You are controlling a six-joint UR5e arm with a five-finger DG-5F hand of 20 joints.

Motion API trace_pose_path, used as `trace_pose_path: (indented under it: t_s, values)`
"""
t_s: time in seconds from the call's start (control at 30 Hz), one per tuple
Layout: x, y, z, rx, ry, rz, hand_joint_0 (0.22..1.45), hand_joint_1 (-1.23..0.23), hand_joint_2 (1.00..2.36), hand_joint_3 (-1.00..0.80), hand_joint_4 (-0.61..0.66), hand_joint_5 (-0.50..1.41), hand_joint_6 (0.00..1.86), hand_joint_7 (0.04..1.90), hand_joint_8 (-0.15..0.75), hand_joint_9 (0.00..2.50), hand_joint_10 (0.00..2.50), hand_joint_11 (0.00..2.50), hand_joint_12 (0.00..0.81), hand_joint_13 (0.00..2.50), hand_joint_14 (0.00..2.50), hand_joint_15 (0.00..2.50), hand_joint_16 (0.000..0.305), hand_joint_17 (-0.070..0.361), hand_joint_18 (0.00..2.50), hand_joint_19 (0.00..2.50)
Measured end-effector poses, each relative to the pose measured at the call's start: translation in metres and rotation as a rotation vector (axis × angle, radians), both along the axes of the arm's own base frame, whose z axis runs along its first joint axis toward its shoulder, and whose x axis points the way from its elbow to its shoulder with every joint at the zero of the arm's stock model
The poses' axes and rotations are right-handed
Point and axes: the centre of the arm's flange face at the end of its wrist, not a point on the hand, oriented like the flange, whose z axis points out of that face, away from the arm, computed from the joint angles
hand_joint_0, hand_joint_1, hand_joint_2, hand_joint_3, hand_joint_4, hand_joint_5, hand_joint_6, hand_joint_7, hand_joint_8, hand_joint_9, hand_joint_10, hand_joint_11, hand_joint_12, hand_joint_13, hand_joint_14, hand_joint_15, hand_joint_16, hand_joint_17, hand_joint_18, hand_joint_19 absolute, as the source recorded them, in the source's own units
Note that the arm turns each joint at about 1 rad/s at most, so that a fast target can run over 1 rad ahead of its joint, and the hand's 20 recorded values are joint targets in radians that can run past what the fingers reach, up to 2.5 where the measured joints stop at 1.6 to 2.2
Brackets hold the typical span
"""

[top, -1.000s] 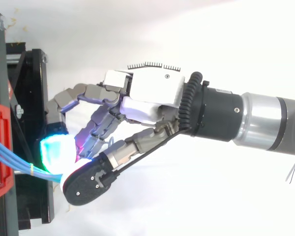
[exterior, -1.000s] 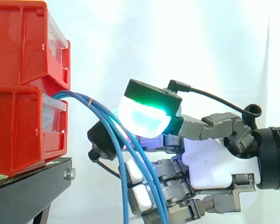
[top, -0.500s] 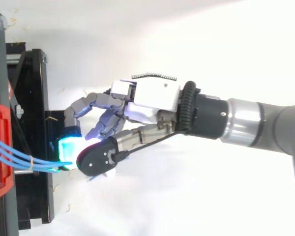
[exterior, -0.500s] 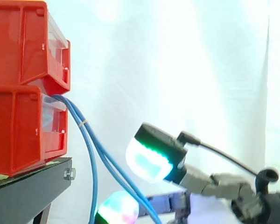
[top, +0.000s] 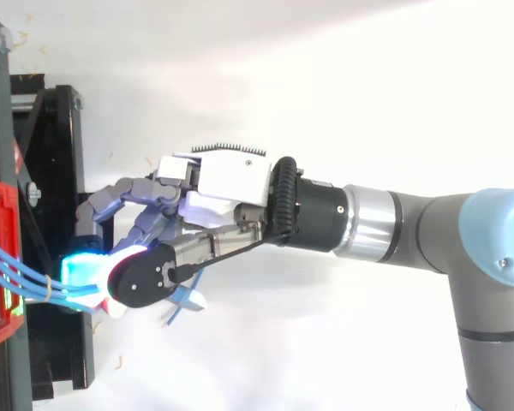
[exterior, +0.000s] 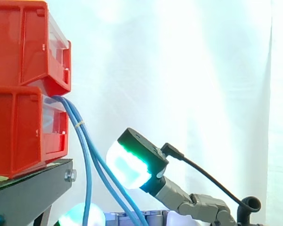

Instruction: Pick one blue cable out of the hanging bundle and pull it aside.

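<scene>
Reaching in from the right, the hand (top: 227, 184) curls its fingers (top: 120, 188) and thumb round the blue cables (exterior: 79, 123), just beside the bins. The cables hang from between two stacked red bins (exterior: 23, 52), which rest on a black stand (exterior: 33, 193) before a white curtain (exterior: 188, 70).

Glossy red plastic bins (exterior: 23, 89), matt black stand (exterior: 30, 195), smooth blue cables (exterior: 87, 160), white cloth curtain (exterior: 188, 70).

Robot hand (top: 218, 184) with curled fingers around blue cables (top: 30, 282) beside the red bin (top: 15, 223).
</scene>
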Motion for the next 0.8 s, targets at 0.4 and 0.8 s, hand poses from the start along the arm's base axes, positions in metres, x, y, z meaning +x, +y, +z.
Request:
trace_pose_path:
  t_s: [0.4, 0.8]
  values:
    - [0.002, 0.003, 0.015, -0.048, 0.016, -0.001, 0.38, -0.56, 1.0, -0.5, 0.18, -0.16, 0.83, 0.89, 0.402, 0.97, 0.02, 0.74, 0.422, 1.77, 0.01, 1.27, 0.066, 0.149, 1.15, 0.74]
    - [-0.022, -0.011, 0.066, -0.148, 0.133, -0.015, 0.48, -0.61, 1.0, -0.5, 0.13, -0.16, 0.83, 0.97, 0.364, 0.97, 0.02, 0.77, 0.342, 1.71, 0.01, 1.33, 0.056, 0.126, 1.05, 0.79]
